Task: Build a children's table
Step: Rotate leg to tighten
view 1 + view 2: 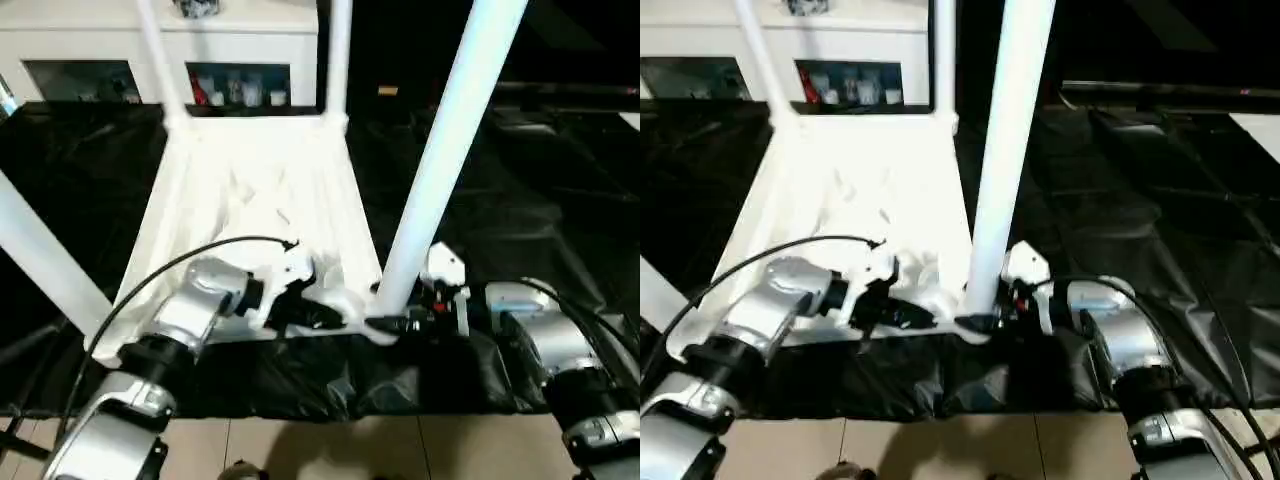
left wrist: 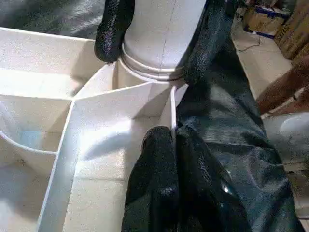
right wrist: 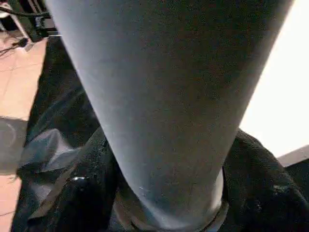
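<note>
The children's table lies upside down on a black cloth, its ribbed white underside (image 1: pixel 250 190) facing up. Legs stand in the two far corners (image 1: pixel 158 50) (image 1: pixel 338 55) and at the near left (image 1: pixel 45 255). The near-right leg (image 1: pixel 440 150) rises from its round socket. My right gripper (image 1: pixel 395 322) is closed around this leg's base, one black finger (image 2: pixel 111 29) on each side; the leg (image 3: pixel 159 96) runs up between them. My left gripper (image 2: pixel 173 135) is shut on the thin rim of the top beside that socket.
A white cabinet with glass doors (image 1: pixel 150 60) stands behind the table. The black cloth (image 1: pixel 520 200) covers the work table to the right, with tiled floor (image 1: pixel 300 450) at my feet. A person's legs (image 2: pixel 285 87) and cardboard boxes (image 2: pixel 289 29) are off to one side.
</note>
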